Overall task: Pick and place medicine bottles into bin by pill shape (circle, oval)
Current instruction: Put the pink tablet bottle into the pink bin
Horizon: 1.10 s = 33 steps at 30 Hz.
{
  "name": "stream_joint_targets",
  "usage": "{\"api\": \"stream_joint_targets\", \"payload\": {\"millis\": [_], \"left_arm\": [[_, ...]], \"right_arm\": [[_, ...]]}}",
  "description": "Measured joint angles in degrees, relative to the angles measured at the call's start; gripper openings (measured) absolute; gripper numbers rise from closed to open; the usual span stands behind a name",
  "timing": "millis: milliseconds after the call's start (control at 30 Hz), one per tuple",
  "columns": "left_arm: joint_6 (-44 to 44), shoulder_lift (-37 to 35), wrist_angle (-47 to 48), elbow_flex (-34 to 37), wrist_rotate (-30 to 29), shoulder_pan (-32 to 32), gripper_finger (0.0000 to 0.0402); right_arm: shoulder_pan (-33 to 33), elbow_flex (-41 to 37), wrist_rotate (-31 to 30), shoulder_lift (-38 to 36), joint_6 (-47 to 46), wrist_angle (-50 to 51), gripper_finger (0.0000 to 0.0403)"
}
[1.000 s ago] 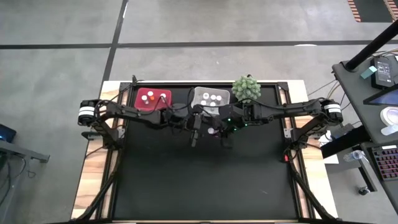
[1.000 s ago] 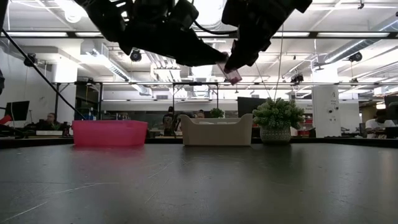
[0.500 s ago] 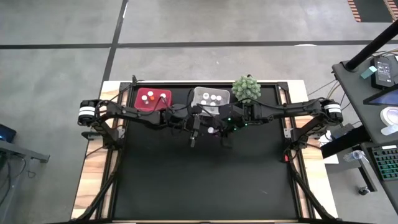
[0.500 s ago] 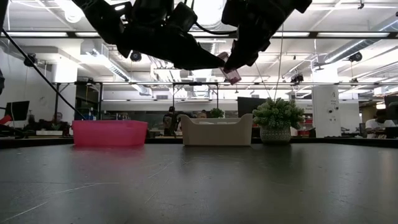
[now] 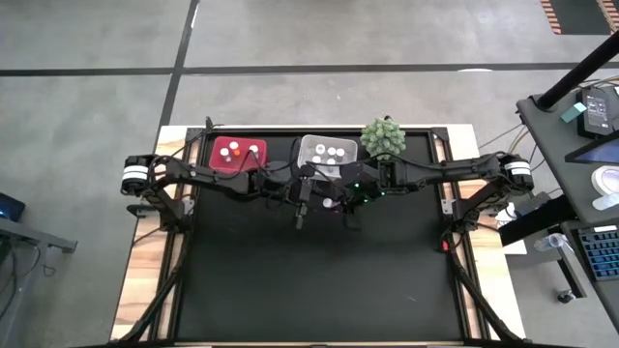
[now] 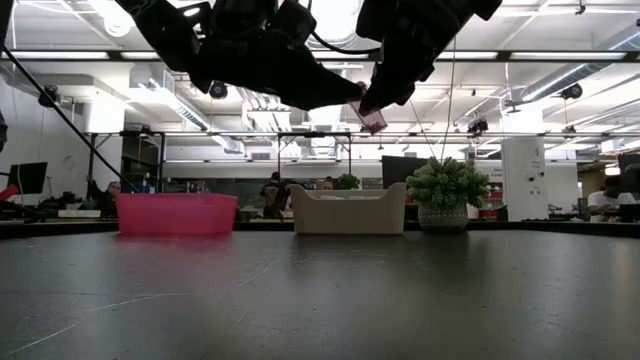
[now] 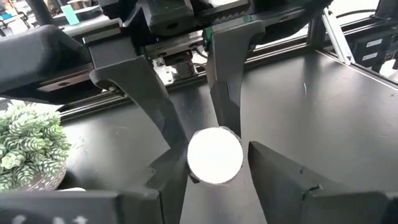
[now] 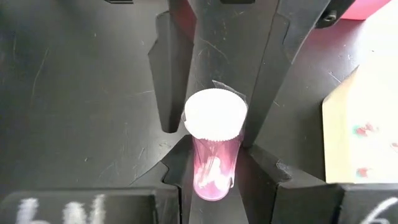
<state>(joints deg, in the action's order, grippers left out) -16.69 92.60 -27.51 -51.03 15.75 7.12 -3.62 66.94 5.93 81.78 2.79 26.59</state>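
A small bottle with a clear pink body and a round white cap hangs high above the table's middle, between my two grippers; it also shows in the low view and the high view. My right gripper is shut on it. My left gripper is open, facing the cap, with a finger on each side; a narrow gap shows beside one finger. A red bin and a pale bin, each holding bottles, stand at the far edge. My right gripper pinches the bottle's pink body below the cap between its two fingers. The fingers come slanting down from the table's right. The bottle is lifted clear of the table, tilted, with its cap toward my left gripper. Whether my left gripper touches the cap, I cannot tell.
A green spiky plant in a pot stands to the right of the pale bin. The red bin stands to its left. The black table top stretches toward the near edge. People sit in the room beyond.
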Motion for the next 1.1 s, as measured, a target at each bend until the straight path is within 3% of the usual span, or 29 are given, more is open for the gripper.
{"api": "stream_joint_targets", "payload": {"millis": [133,367,467,800,1100], "left_arm": [[0.04,0.00,-0.53,-0.02,-0.06,-0.01,0.0152],[-0.02,0.00,-1.35,-0.04,-0.31,-0.01,0.0091],[-0.02,0.00,-1.33,-0.04,-0.33,-0.01,0.0089],[0.00,-0.27,-0.34,0.72,-2.86,-0.05,0.0092],[-0.68,-5.64,12.17,0.87,-14.74,0.43,0.0094]], "right_arm": [[0.00,0.00,-0.10,0.00,0.00,-0.01,0.0091],[0.00,0.00,-0.07,0.04,-0.32,0.07,0.0091],[-0.02,0.00,-0.04,0.04,-1.44,0.00,0.0093],[-1.34,0.00,-0.13,-0.35,-2.17,0.16,0.0183],[-5.59,0.00,-0.14,-3.34,-1.21,3.04,0.0216]]}}
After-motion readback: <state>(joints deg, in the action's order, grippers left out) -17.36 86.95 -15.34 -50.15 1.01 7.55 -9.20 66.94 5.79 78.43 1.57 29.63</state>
